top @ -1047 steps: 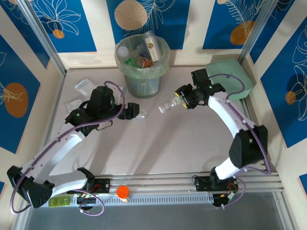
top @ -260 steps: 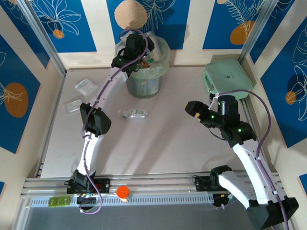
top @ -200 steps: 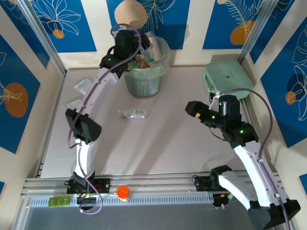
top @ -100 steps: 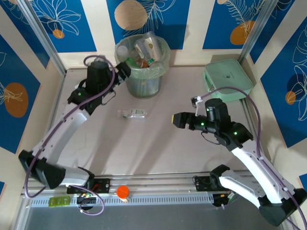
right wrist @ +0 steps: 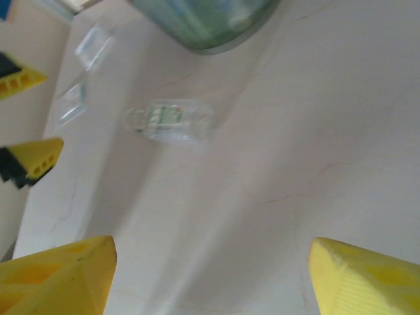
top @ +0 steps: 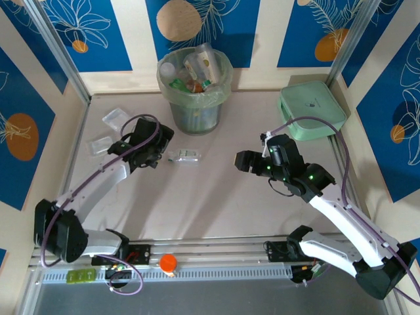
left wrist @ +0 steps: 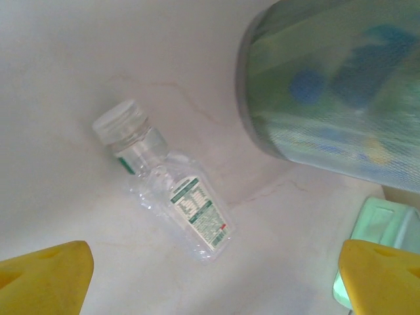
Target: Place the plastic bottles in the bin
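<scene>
My left gripper (top: 159,146) is hovering just beside the one clear bottle (top: 184,156) I am seeing on the table (top: 216,203). Its jaws are standing wide and holding nothing. The bottle is lying on its side, capped end towards that gripper, near the foot of the bin (top: 197,115), which is already carrying a heap of others. Further right, my right gripper (top: 244,161) is waiting well apart, jaws parted and empty. I judge I am lining up the pick. Next I should be straddling the bottle's body with the left jaws, closing, then lifting it over the rim.
</scene>
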{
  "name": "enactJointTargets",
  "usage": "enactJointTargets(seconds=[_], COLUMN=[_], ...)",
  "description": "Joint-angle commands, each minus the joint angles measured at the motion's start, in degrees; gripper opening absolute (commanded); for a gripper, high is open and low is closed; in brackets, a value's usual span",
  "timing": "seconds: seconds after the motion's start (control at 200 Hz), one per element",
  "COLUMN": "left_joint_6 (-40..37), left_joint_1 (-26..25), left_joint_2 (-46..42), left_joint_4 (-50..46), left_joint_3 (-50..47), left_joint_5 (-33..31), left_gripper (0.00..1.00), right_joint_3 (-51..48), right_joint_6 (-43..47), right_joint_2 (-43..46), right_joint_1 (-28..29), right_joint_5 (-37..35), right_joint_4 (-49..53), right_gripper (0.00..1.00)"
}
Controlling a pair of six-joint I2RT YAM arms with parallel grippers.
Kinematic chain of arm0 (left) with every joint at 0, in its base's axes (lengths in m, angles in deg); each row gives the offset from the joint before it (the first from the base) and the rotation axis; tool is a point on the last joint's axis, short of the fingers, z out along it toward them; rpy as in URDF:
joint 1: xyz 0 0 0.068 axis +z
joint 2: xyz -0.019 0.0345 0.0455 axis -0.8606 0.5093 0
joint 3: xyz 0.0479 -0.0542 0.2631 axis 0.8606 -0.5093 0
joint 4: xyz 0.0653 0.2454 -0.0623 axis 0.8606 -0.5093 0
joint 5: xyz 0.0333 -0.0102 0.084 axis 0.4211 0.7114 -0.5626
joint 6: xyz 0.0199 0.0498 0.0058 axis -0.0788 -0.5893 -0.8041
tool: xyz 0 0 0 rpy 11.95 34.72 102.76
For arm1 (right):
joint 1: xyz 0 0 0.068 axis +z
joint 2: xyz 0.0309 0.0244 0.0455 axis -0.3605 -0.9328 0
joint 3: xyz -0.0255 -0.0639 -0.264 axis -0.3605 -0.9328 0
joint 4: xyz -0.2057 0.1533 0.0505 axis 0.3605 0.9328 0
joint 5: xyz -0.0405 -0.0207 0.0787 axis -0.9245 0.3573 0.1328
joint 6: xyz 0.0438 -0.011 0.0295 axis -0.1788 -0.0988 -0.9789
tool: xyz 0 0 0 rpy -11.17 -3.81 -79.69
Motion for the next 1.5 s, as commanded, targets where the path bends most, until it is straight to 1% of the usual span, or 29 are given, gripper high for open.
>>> enactJointTargets(seconds=[0.0,0.085,0.215,0.335,0.505,0.615,0.755,0.825,0.895,1.17,1.35,1.495], left_joint_6=[8.48,9.31,10.41,12.10,14.73,16.06,18.47,19.13,19.72,20.10,19.13,18.64], left_joint_1=[0.62,0.57,0.45,-0.14,-1.46,-2.31,-3.55,-3.94,-4.04,-4.21,-4.30,-4.28], left_joint_2=[5.33,11.02,17.05,20.70,24.71,27.88,30.31,31.08,32.22,35.26,35.75,34.33], left_joint_4=[-2.37,-4.71,-4.84,-4.90,-5.63,-8.48,-11.86,-12.15,-12.50,-12.29,-11.82,-11.01], left_joint_3=[1.08,4.09,7.34,10.33,14.21,17.58,20.20,20.92,21.62,21.86,20.67,18.76], left_joint_5=[5.12,7.35,7.55,6.93,5.84,6.03,4.76,3.62,3.81,3.11,2.85,2.69], left_gripper=[0.96,0.97,0.98,1.00,0.99,1.00,0.98,0.97,0.96,0.88,0.75,0.64], right_joint_3=[-0.17,-0.82,-0.73,-0.11,-0.59,-0.54,-0.55,-1.02,-1.46,-1.82,-2.09,-1.56], right_joint_6=[-3.61,-2.64,0.25,2.42,4.15,4.45,3.99,3.94,4.02,4.57,4.30,4.43], right_joint_2=[0.63,1.33,1.21,0.24,-0.14,0.08,1.17,2.26,3.60,5.32,5.46,5.47], right_joint_1=[0.37,0.34,0.59,0.68,0.68,0.68,0.59,0.51,0.26,-0.35,-0.29,-0.28], right_joint_5=[-8.11,-8.62,-8.59,-7.21,-7.24,-10.34,-16.09,-17.48,-17.90,-18.96,-18.06,-17.99], right_joint_4=[3.95,3.73,3.23,2.88,2.45,3.33,5.23,5.67,5.79,6.78,6.57,6.71], right_gripper=[0.77,0.77,0.77,0.77,0.77,0.77,0.77,0.76,0.77,0.76,0.76,0.76])
